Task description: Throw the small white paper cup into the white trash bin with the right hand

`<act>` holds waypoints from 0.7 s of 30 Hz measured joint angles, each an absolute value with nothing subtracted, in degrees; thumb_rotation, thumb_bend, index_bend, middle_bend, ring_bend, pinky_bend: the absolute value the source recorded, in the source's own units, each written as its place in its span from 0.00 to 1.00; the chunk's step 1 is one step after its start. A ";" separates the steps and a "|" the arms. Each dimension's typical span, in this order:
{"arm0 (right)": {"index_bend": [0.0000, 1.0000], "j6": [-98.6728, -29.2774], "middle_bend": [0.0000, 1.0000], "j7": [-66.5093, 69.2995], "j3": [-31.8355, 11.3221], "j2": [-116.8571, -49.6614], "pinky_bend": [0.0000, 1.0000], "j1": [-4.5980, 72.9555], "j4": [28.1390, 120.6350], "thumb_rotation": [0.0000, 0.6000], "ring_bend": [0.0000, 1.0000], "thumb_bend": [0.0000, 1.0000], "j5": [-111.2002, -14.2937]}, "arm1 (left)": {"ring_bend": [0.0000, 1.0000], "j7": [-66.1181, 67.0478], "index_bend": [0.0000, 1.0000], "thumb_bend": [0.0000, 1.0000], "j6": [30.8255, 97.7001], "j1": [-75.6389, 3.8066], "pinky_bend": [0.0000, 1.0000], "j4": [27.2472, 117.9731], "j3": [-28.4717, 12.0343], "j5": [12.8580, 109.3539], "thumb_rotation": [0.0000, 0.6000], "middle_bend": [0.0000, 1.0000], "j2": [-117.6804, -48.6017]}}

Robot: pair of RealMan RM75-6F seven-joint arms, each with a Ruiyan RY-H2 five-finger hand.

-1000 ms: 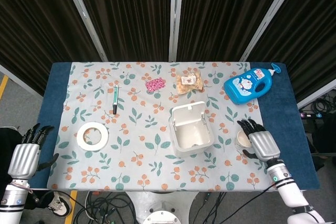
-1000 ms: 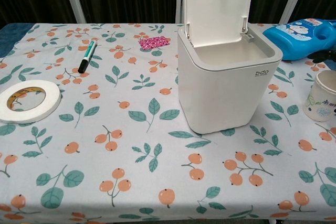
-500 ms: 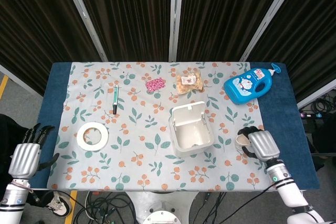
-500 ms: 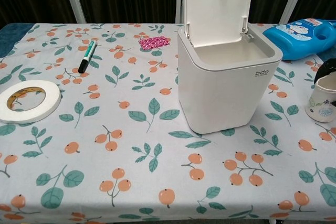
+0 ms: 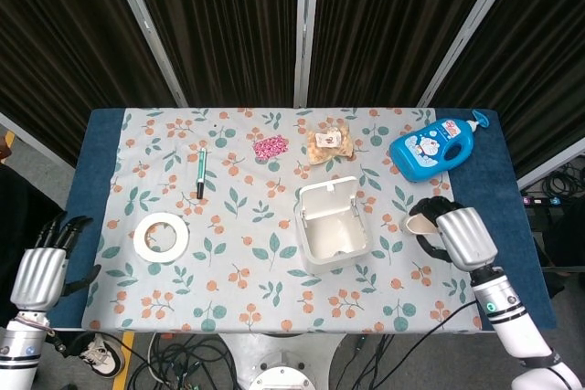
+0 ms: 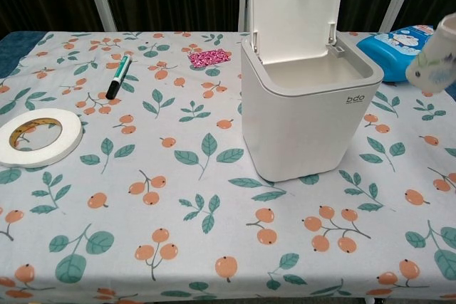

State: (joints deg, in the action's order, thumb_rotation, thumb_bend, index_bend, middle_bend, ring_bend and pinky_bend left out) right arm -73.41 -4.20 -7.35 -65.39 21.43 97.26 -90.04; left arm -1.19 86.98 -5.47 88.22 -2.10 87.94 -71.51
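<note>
My right hand (image 5: 460, 237) grips the small white paper cup (image 5: 420, 223) (tilted, off the tablecloth (image 5: 228, 253)), just right of the white trash bin (image 5: 331, 235), lid up. Left hand (image 5: 43, 271) sits past the table's left edge, fingers apart, holding nothing. Dark curtains (image 5: 228, 15) behind.

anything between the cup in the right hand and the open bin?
Nothing. In the head view only bare tablecloth separates the paper cup, held by the right hand, from the trash bin. The chest view agrees.
</note>
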 measured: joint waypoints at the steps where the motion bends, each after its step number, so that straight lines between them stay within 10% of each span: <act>1: 0.41 -74.03 0.35 -4.69 -8.05 -64.23 0.51 21.68 99.08 1.00 0.30 0.26 -90.53 | 0.03 -1.16 0.17 0.23 86.94 -5.50 0.13 88.28 -2.14 87.92 1.00 0.16 -71.48; 14: 0.38 -71.99 0.33 -6.44 -11.47 -62.23 0.48 27.64 109.67 1.00 0.30 0.22 -94.27 | 0.03 -1.39 0.17 0.23 86.27 -5.87 0.13 87.83 -2.18 87.72 1.00 0.16 -72.06; 21: 0.16 -69.36 0.24 -5.94 -10.90 -67.36 0.39 30.40 108.42 1.00 0.18 0.09 -94.30 | 0.03 -1.91 0.17 0.23 86.29 -5.65 0.13 87.15 -2.07 87.43 1.00 0.16 -72.26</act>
